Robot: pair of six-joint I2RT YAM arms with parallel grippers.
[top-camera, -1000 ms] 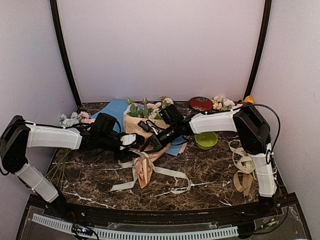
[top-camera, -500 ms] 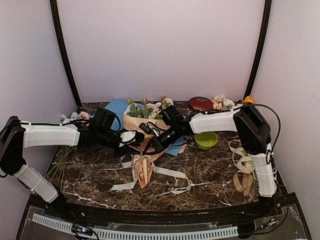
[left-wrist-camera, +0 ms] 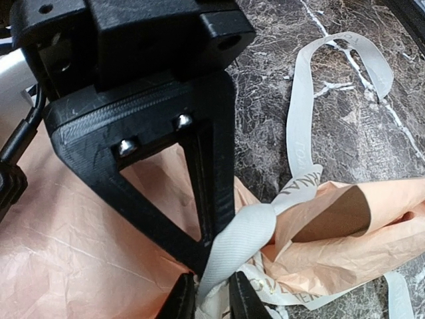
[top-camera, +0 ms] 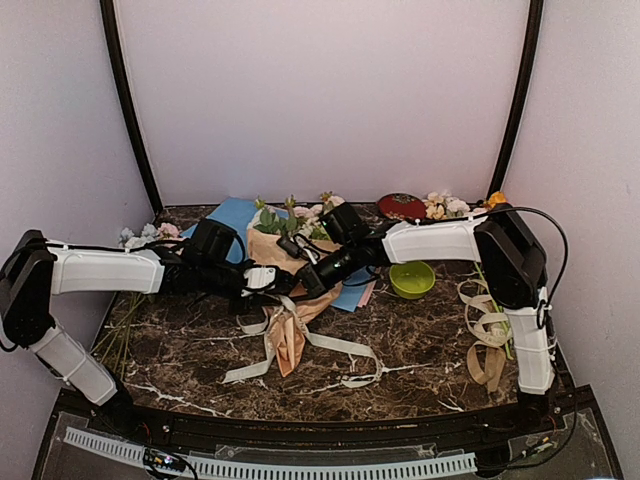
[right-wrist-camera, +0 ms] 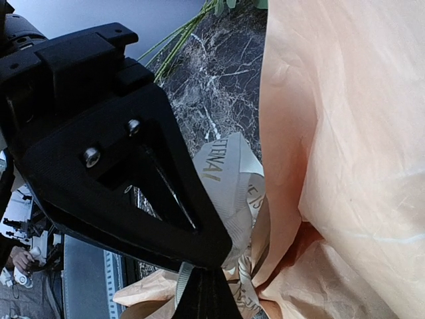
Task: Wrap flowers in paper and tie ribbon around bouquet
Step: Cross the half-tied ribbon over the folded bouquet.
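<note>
L tool [left-wrist-camera: 211, 297]: narrow. A strand of the ribbon [left-wrist-camera: 249, 232] fills the gap between both fingers, so we read it as a grip, tho maybe not full squeeze yet.
R tool [right-wrist-camera: 209, 292]: closed tight. A ribbon strand comes out right at its tips and looks pinched.
Just changed: a sec ago the L tool stood much wider. It has since narrowed step by step and still sits just beside the R tool [top-camera: 305, 282] at centre frame.
Bouquet [top-camera: 285, 300]: lies at centre of the table [top-camera: 420, 350]. Flowers [top-camera: 300, 220] stick out toward the upper edge and the cone's point aims at the lower edge.
Paper [left-wrist-camera: 80, 246]: already wrapped round the stems and gathered where both tools meet. Creased, w/ an open fold at right in the L wrist view.
Ribbon on table: loose tails trail toward bottom centre-right of the top view, w/ a loop at the cone's left.
Meaning for task: wrap looks done and we're in the tie step. With one strand per tool, we judge both ends are ready to be pulled apart to snug the knot.
Risk: thin paper could tear or the cone loosen if the pull is uneven. The L strand may slip if the pinch is weak.
</note>
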